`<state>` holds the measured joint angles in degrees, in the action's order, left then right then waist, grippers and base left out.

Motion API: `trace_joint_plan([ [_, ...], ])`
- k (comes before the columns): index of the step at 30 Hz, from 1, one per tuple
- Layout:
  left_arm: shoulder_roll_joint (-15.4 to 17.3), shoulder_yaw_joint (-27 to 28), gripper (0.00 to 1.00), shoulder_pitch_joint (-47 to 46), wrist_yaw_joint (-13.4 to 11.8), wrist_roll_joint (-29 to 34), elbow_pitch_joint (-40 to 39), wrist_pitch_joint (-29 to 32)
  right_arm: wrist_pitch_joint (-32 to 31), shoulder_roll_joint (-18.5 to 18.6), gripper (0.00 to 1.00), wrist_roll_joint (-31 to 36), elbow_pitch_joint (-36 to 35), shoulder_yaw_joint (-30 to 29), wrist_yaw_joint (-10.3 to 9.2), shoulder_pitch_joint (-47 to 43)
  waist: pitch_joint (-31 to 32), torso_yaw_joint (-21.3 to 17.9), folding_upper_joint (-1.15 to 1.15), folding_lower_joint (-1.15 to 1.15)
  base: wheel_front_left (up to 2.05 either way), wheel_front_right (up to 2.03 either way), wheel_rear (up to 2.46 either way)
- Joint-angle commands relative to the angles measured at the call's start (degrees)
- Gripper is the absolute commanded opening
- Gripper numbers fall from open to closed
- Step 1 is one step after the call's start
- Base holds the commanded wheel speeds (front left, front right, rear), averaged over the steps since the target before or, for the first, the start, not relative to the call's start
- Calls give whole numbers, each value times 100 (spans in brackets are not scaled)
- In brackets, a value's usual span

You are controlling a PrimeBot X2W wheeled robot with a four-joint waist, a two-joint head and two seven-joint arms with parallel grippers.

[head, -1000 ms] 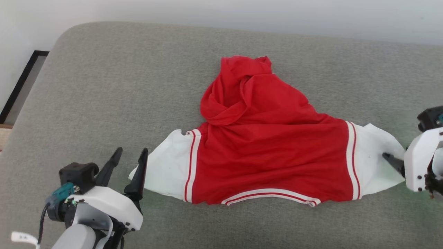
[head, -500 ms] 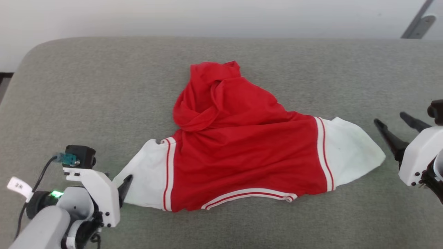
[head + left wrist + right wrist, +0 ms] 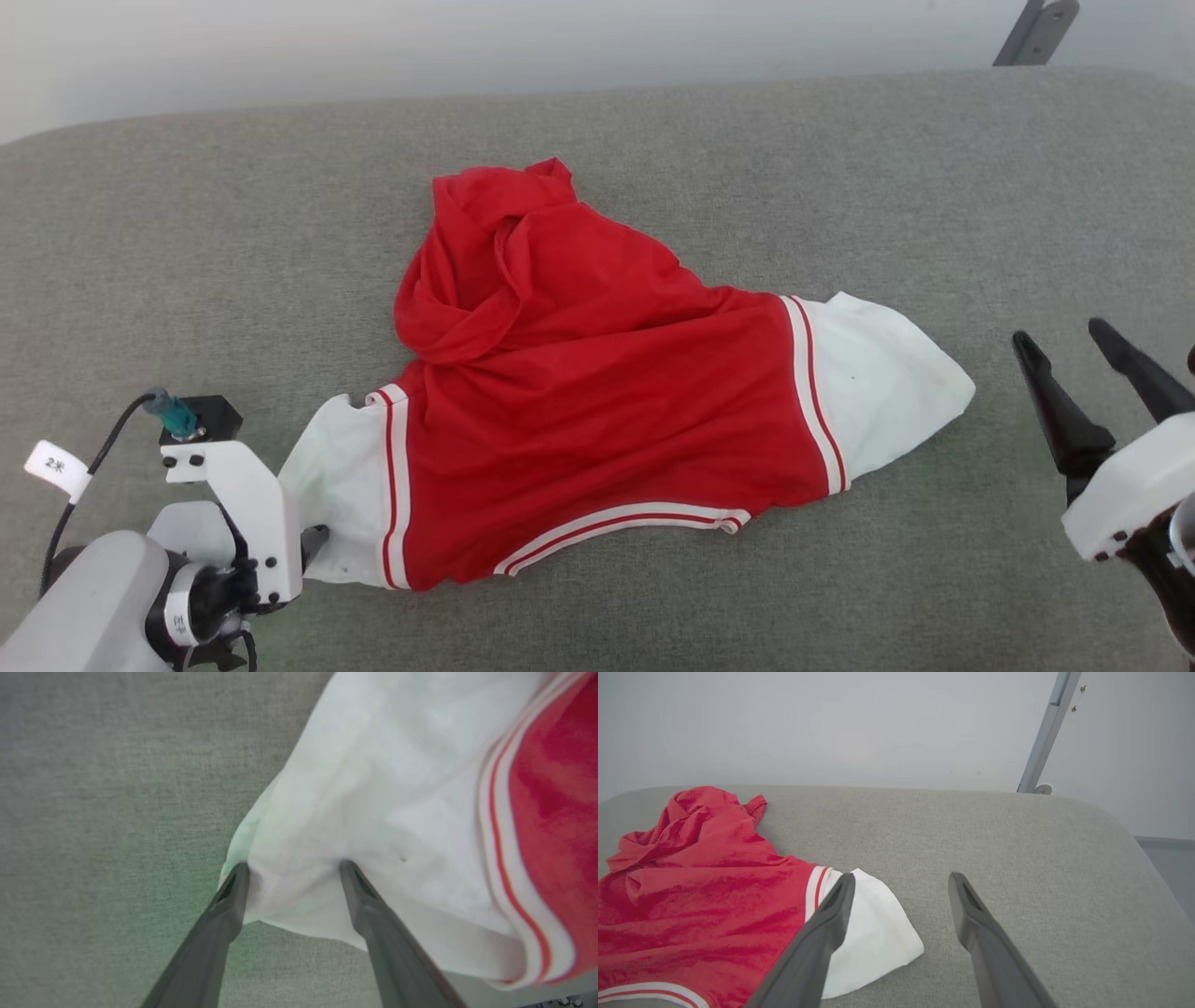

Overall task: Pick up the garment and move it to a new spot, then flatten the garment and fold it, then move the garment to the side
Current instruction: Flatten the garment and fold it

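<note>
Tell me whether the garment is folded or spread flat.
Neither fully: the garment lies half spread on the gray cushion, white ends out to both sides, but its upper red part is bunched and crumpled.

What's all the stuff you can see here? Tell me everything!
garment: one, bright red with white ends and thin red-and-white stripes, rumpled in the middle of the cushion
cushion: one, grey fabric, under everything
wall: one, pale, behind the cushion
metal bar: one, grey, slanted, by the wall at the far right
left gripper: one, dark fingers, open, tips at the garment's white left end
right gripper: one, dark fingers, open, beyond the garment's right end, not touching it
</note>
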<state>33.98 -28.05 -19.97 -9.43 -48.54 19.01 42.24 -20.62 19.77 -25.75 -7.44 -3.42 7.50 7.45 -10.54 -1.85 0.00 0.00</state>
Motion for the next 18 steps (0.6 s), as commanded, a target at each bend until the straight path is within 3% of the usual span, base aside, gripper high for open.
trace_joint_plan([
  [1, -129, -111, 100, 25, -56, 36, 105, 110, -82, -40, 100, -16, -78, -27, -2, -102, -52, -48, 0, 0, 0, 0, 0],
  [6, -247, -330, 100, -160, 36, 145, 306, 270, -383, 94, 100, -178, -1, 114, -2, -123, -187, -71, 0, 0, 0, 0, 0],
  [7, -301, -345, 0, -196, 59, 96, 364, 278, -436, 185, 100, -169, 76, 167, -2, -73, -216, -58, 0, 0, 0, 0, 0],
  [18, -737, -618, 0, -786, 297, 268, 774, 203, -1013, 919, 100, -797, 1705, 1194, -2, 1168, -625, 288, 0, 0, 0, 0, 0],
])
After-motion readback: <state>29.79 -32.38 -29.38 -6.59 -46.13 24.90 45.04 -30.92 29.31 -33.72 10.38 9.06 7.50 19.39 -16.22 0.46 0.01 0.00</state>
